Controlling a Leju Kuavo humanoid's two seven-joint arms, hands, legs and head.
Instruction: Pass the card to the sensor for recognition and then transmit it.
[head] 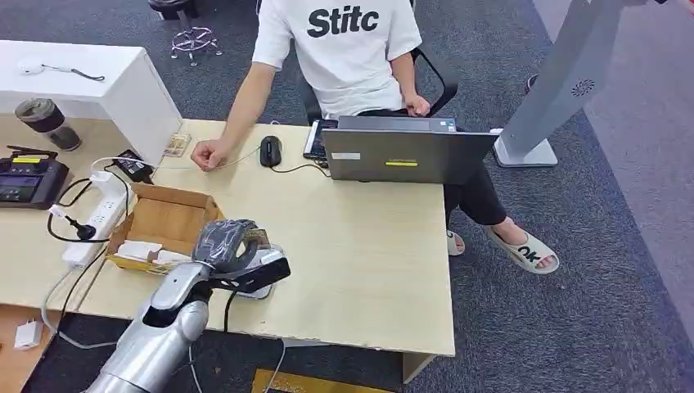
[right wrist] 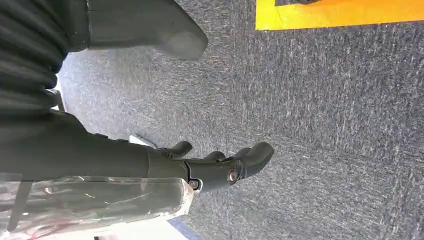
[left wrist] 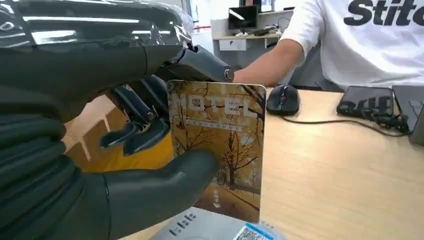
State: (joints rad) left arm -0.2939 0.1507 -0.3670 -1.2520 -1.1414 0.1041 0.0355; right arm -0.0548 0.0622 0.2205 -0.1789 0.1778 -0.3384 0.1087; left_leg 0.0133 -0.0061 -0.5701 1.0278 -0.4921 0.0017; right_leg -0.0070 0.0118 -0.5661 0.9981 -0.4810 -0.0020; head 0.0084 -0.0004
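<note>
My left hand (head: pixel 223 243) hovers over the near left part of the wooden table (head: pixel 360 262), beside the cardboard box. It pinches a hotel card (left wrist: pixel 220 145) printed with autumn trees between the thumb (left wrist: pixel 165 187) and a finger, the card standing upright. Right under the card lies the grey card sensor (left wrist: pixel 210 229), also seen as a pale device (head: pixel 266 270) beneath my hand. My right hand (right wrist: pixel 220 165) hangs above the carpet with its fingers apart and nothing in it.
A person in a white shirt (head: pixel 344 49) sits across the table, one hand (head: pixel 209 153) resting near a mouse (head: pixel 271 150). A laptop (head: pixel 405 151), a cardboard box (head: pixel 164 225), a power strip (head: pixel 94 221) and a white stand (head: pixel 561 90) are around.
</note>
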